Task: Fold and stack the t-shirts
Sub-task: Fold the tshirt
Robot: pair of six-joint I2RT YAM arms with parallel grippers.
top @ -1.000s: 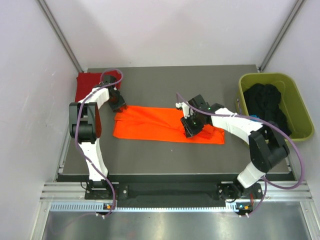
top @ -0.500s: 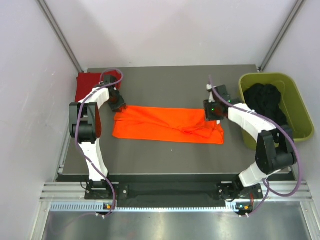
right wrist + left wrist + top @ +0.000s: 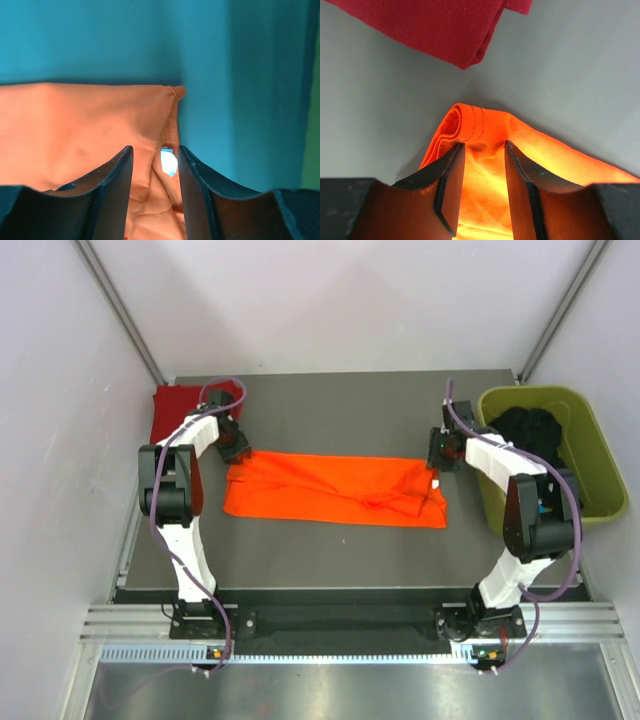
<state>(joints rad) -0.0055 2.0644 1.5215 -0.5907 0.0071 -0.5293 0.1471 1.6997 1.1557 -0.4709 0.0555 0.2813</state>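
Observation:
The orange t-shirt [image 3: 330, 490] lies folded into a long strip across the middle of the table. My left gripper [image 3: 240, 452] is at its far left corner. In the left wrist view the jaws [image 3: 485, 147] are partly open around bunched orange fabric [image 3: 480, 125]. My right gripper [image 3: 440, 458] is over the strip's far right corner. In the right wrist view it [image 3: 155, 150] is open above the flat fabric [image 3: 85, 125], with a small pale patch [image 3: 169, 161] between the fingers. The dark red t-shirt [image 3: 172, 405] lies folded at the back left and also shows in the left wrist view [image 3: 445, 30].
An olive-green tub [image 3: 600, 455] holding dark clothes [image 3: 530, 445] stands at the table's right edge, just right of my right arm. Its green side shows at the right wrist view's edge [image 3: 312, 125]. White walls close in the back and both sides.
My right gripper has moved from the middle of the orange strip out to its far right corner. The left gripper has stayed at the left corner.

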